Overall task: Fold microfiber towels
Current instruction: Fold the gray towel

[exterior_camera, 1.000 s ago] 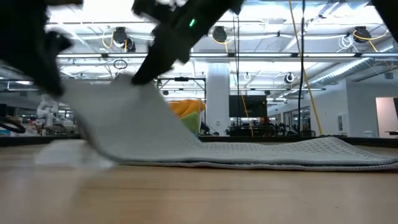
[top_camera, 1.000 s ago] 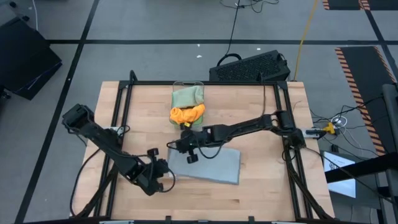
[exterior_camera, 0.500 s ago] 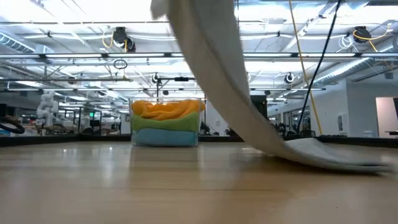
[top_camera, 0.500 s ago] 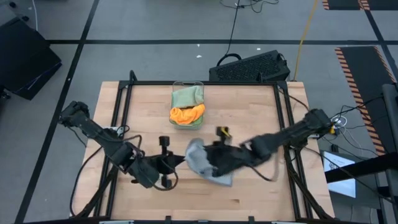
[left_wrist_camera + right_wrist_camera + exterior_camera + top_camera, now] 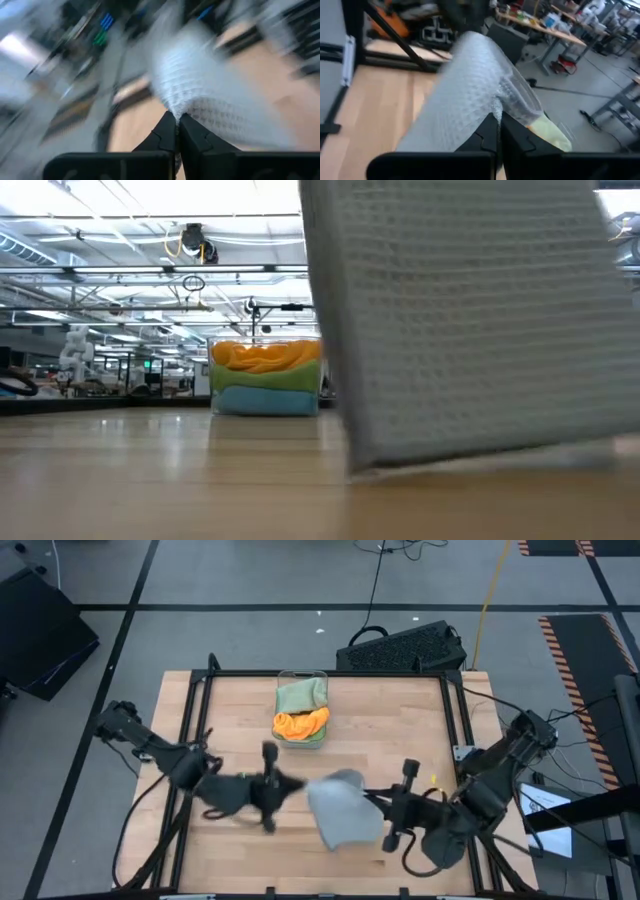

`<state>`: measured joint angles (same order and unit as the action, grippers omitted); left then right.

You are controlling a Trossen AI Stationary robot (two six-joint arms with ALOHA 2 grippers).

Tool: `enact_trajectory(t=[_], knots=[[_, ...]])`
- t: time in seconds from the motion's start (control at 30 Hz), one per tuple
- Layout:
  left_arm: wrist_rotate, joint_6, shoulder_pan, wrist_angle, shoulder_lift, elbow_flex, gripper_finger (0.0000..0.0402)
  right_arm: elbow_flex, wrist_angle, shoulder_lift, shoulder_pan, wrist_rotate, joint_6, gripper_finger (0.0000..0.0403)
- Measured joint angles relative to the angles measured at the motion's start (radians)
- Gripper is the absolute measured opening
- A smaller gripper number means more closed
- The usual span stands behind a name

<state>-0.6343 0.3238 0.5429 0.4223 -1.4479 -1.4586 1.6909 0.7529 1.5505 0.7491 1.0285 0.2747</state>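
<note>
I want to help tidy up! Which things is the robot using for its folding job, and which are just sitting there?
For the job:
- light grey towel, pinched by the left hand and the right hand
- orange towel and green towel, waiting

Just lying about:
- clear bin holding them
- black case behind the table

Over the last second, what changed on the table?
The light grey microfiber towel went from lying flat to hanging above the wood, held up between the arms. The left end effector and right end effector each stay shut on a corner; the right arm swung back to its own side. The clear plastic bin holding green and orange towels didn't move.
</note>
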Motion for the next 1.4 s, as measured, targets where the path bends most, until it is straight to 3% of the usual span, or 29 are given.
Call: enact_trajectory(t=[0.1, 0.3, 0.47, 0.63, 0.77, 1.07, 1.17, 1.4], knots=[[-0.04, -0.083, -0.081, 0.102, -0.008, 0.005, 0.0006, 0.0, 0.145, 0.001, -0.007, 0.018, 0.121, 0.0], [0.123, -0.077, -0.259, 0.007, -0.052, 0.102, 0.0009, -0.088, 0.449, -0.003, -0.069, 0.017, 0.448, 0.0], [0.235, -0.034, -0.372, -0.116, -0.083, 0.188, 0.0005, -0.245, 0.559, -0.026, -0.132, -0.004, 0.629, 0.0001], [0.333, -0.014, -0.458, -0.18, -0.102, 0.26, 0.0012, -0.442, 0.35, -0.076, -0.187, -0.078, 0.592, 0.0002], [0.43, 0.044, -0.497, -0.214, -0.111, 0.318, 0.0005, -0.619, 0.074, -0.125, -0.214, -0.138, 0.506, 0.0002], [0.497, 0.036, -0.506, -0.253, -0.125, 0.38, 0.001, -0.964, -0.483, -0.254, -0.239, -0.211, 0.346, 0.0003], [0.544, -0.001, -0.492, -0.272, -0.134, 0.379, 0.0005, -1.03, -0.586, -0.291, -0.239, -0.279, 0.313, 0.0003], [0.554, -0.049, -0.43, -0.321, -0.203, 0.378, 0.0007, -1.08, -0.601, -0.346, -0.236, -0.462, 0.265, 0.0004]])
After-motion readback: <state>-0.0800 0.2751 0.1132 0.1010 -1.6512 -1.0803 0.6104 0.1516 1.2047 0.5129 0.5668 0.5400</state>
